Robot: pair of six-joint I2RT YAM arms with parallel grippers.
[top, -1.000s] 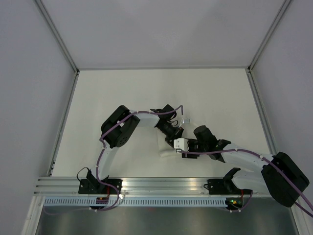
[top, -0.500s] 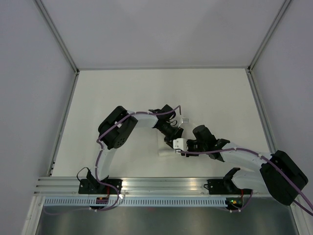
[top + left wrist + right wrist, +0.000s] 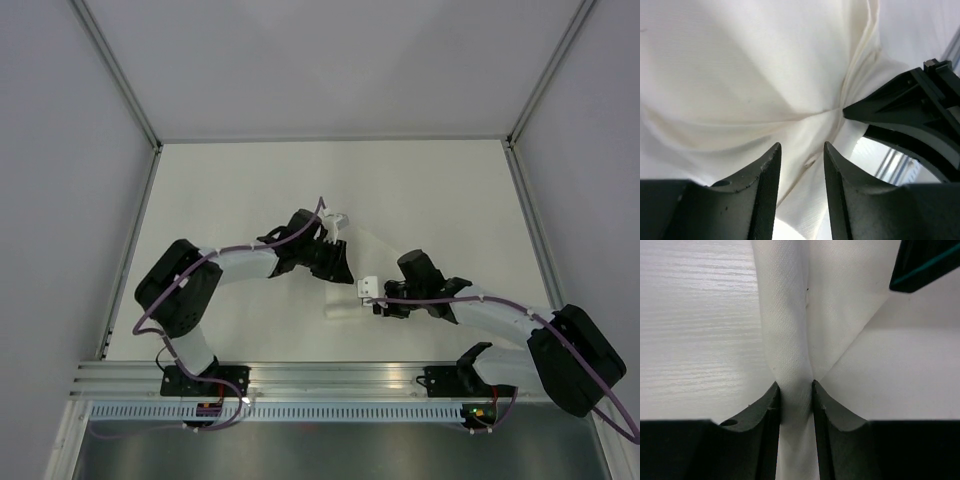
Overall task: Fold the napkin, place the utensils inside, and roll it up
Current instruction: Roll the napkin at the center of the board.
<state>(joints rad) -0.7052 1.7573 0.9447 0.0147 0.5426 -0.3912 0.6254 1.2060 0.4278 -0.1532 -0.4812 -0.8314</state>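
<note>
The white napkin (image 3: 338,306) lies bunched on the table between my two grippers. In the right wrist view the napkin (image 3: 785,315) forms a narrow rolled fold, and my right gripper (image 3: 796,384) is shut on it. In the left wrist view the napkin (image 3: 740,75) fills the frame, with creases running to where the right gripper's finger (image 3: 890,107) pinches it. A ridge of cloth runs between the fingers of my left gripper (image 3: 801,146), which is opening. From above, the left gripper (image 3: 338,270) and right gripper (image 3: 362,300) are close together. The utensils are out of view.
The white table (image 3: 440,190) spreads behind and beside the grippers, enclosed by grey walls. A metal rail (image 3: 330,375) runs along the near edge by the arm bases. The left arm's elbow (image 3: 175,290) sits far out to the left.
The left arm's elbow has swung well to the left and its gripper has shifted slightly left and back. The right gripper has stayed in place, still on the napkin.
</note>
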